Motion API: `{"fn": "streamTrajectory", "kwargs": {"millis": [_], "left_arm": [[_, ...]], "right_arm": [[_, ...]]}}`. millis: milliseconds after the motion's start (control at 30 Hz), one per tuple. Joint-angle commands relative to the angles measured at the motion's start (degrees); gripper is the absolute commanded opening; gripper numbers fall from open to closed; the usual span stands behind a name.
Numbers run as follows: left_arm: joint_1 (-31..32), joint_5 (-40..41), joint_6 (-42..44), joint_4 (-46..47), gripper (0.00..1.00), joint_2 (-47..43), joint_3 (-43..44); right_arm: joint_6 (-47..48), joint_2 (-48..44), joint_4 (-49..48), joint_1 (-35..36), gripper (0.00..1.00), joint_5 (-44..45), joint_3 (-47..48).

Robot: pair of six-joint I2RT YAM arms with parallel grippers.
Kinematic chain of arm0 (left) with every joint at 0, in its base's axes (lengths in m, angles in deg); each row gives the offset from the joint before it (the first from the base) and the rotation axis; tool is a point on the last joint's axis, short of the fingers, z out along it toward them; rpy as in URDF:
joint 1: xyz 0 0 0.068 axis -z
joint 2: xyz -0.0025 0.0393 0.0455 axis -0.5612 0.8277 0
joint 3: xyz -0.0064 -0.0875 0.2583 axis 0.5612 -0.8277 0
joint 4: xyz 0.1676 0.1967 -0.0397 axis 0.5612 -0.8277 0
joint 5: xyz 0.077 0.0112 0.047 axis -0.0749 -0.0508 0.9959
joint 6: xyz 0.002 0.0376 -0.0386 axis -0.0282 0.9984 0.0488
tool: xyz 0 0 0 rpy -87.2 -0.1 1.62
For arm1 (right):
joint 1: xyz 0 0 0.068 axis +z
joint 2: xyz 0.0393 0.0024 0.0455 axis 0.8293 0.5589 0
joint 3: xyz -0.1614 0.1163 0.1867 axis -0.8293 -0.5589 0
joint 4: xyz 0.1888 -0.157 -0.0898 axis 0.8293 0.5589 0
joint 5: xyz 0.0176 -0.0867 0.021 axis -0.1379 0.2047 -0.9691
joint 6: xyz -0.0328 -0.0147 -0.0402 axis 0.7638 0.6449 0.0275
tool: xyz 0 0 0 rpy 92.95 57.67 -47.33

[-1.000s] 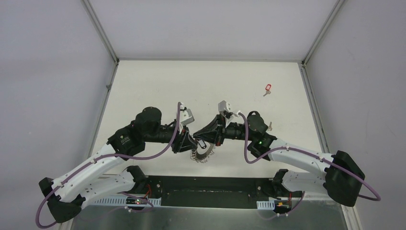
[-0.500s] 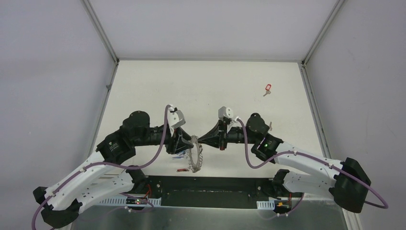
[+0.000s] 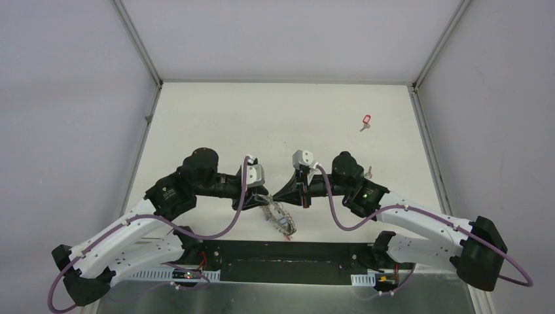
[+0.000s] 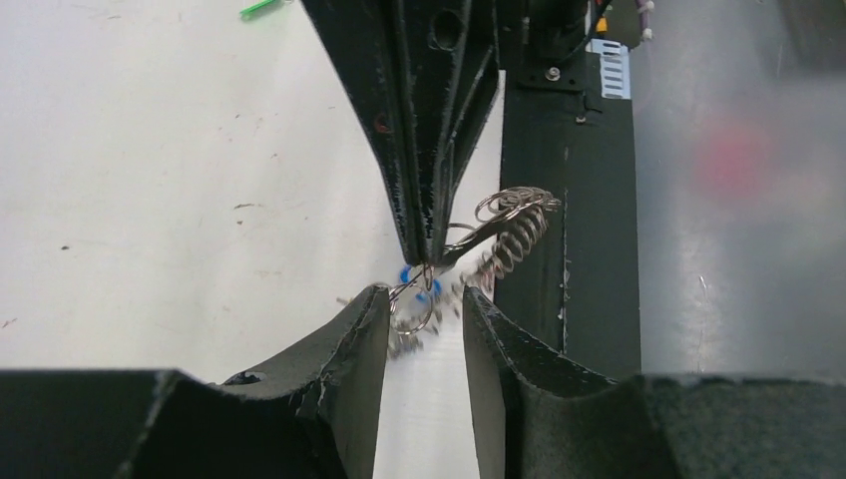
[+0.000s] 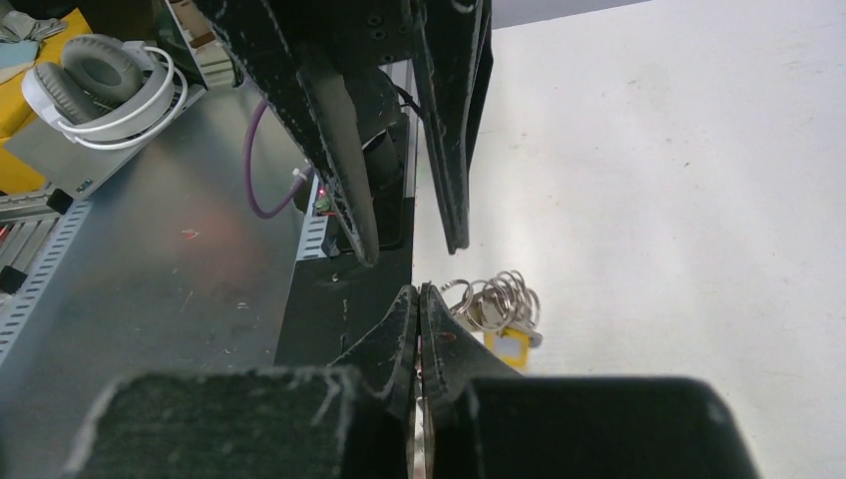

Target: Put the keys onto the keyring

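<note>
Seen from overhead, the two arms are meeting low in the middle of the frame. The keyring [image 3: 280, 220] is sitting just below their tips, near the front edge of the table [image 3: 216, 118]. That view is not settling whether it is hanging or lying. A red-tagged key [image 3: 366, 121] is lying alone in the upper right, well apart; neither wrist camera is catching it.

The left wrist view is showing the grip that the overhead hides. The right gripper [image 4: 430, 257] is reaching down from the top of the frame, clenched on the keyring's dark band. The small split rings [image 4: 511, 222] are fanning out to the right of it. The left gripper [image 4: 424, 309] is standing released at the bottom, its fingers apart on either side of a small ring. A blue tag [image 4: 407, 275] is showing just above the gap.

The right wrist view is adding a yellow tag [image 5: 509, 347] under the cluster of rings at lower centre. It is also showing headphones [image 5: 100, 80] in the upper left.
</note>
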Motion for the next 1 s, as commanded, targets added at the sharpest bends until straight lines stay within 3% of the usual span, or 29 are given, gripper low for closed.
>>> {"fn": "streamTrajectory", "kwargs": {"millis": [0, 467, 633, 767, 967], "left_arm": [[0.73, -5.77, 4.09, 6.1, 0.33, -1.64, -2.96], [0.71, -2.65, -1.28, 11.22, 0.26, 1.1, -5.47], [0.8, -3.71, -1.03, 11.6, 0.17, 1.43, -5.68], [0.79, -4.73, -0.72, 11.9, 0.01, 1.65, -5.77], [0.87, -3.88, -1.92, 11.97, 0.0, 0.88, -6.12]], "right_arm": [[1.24, -1.28, -2.75, 0.19, 0.0, -1.63, 3.51], [1.07, -1.02, -2.77, 0.19, 0.0, -1.3, 3.75], [0.91, -1.33, -2.79, 0.19, 0.0, -0.72, 3.7], [0.95, -1.59, -2.76, 0.19, 0.0, -0.16, 3.77], [0.08, -2.49, -2.66, 0.19, 0.0, 2.76, 3.59]]}}
